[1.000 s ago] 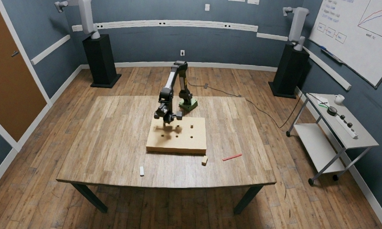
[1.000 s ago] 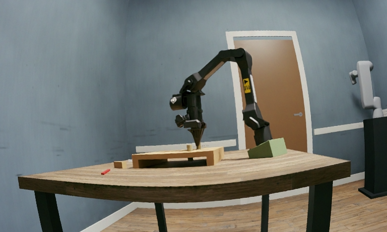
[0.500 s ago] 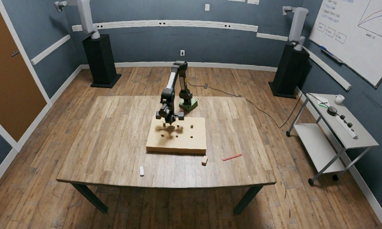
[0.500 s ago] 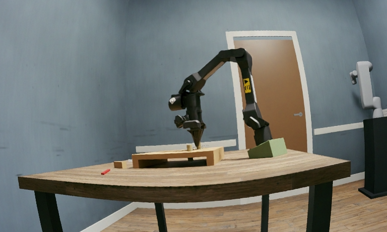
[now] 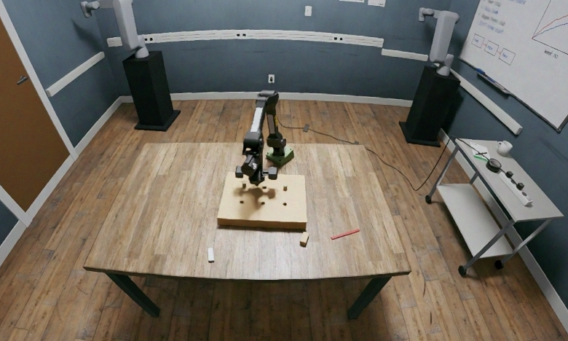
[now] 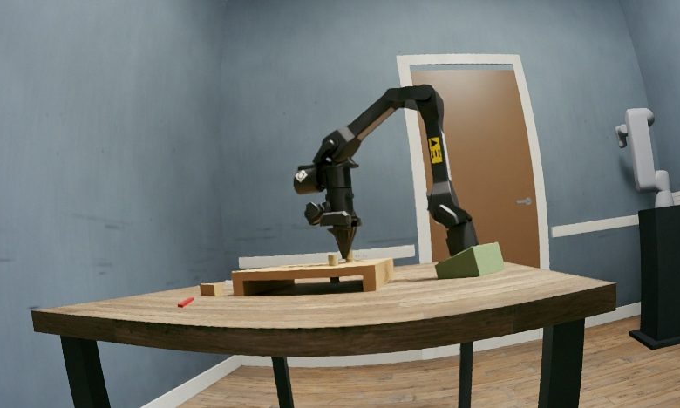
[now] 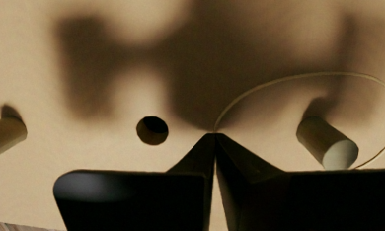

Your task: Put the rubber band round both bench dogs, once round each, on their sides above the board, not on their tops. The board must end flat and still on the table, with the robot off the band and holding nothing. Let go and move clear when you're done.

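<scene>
A tan board point(image 5: 262, 201) with several holes lies on the table, with two short wooden bench dogs point(image 5: 244, 185) point(image 5: 285, 187) standing in it. In the wrist view a thin pale rubber band point(image 7: 303, 79) loops around the right dog point(image 7: 328, 143) and runs back to my fingertips. The other dog point(image 7: 4, 135) is at the far left, outside the loop. An empty hole point(image 7: 152, 130) lies between them. My gripper point(image 7: 213, 140) is shut, pinching the band just above the board between the dogs. It also shows in the top and exterior views point(image 5: 258, 182) point(image 6: 345, 248).
A small wooden block point(image 5: 304, 238), a red stick point(image 5: 344, 234) and a white piece point(image 5: 210, 254) lie on the table in front of the board. My arm's green base point(image 5: 280, 156) stands just behind the board.
</scene>
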Robot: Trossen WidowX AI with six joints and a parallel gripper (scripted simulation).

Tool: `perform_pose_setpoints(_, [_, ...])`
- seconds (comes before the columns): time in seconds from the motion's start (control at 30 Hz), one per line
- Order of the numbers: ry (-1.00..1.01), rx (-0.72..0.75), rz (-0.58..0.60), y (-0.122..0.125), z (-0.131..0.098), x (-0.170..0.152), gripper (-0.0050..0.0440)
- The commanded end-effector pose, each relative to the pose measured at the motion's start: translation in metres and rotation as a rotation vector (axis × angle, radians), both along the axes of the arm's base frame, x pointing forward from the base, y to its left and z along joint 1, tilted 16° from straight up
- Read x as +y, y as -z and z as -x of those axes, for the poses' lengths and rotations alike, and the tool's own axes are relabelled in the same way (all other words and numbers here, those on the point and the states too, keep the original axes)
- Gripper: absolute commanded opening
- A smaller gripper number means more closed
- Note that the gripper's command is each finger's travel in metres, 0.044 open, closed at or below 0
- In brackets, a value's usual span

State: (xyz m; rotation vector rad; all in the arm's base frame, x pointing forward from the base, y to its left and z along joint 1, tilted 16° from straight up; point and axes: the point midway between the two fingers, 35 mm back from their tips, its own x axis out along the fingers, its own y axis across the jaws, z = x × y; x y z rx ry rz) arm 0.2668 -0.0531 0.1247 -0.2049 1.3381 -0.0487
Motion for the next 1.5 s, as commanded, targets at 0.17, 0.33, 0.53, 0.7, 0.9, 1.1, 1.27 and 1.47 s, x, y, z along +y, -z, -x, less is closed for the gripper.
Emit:
perform_pose_setpoints(0.17, [0.002, -0.020, 0.004, -0.002, 0.001, 0.010, -0.0050])
perform_pose_setpoints(0.33, [0.002, -0.021, 0.004, -0.001, 0.002, 0.015, -0.0050])
perform_pose_setpoints(0.53, [0.002, -0.021, 0.003, 0.001, 0.002, 0.026, -0.0050])
perform_pose_setpoints(0.7, [0.002, -0.018, 0.003, 0.003, 0.003, 0.031, -0.0050])
perform_pose_setpoints(0.9, [0.002, -0.019, 0.002, 0.003, 0.003, 0.034, -0.0050])
perform_pose_setpoints(1.1, [0.002, -0.010, 0.002, 0.007, 0.004, 0.045, -0.0050])
perform_pose_setpoints(1.27, [0.002, -0.015, 0.002, 0.007, 0.003, 0.051, -0.0050])
perform_pose_setpoints(1.47, [0.002, -0.004, 0.003, 0.011, 0.004, 0.056, -0.0050])
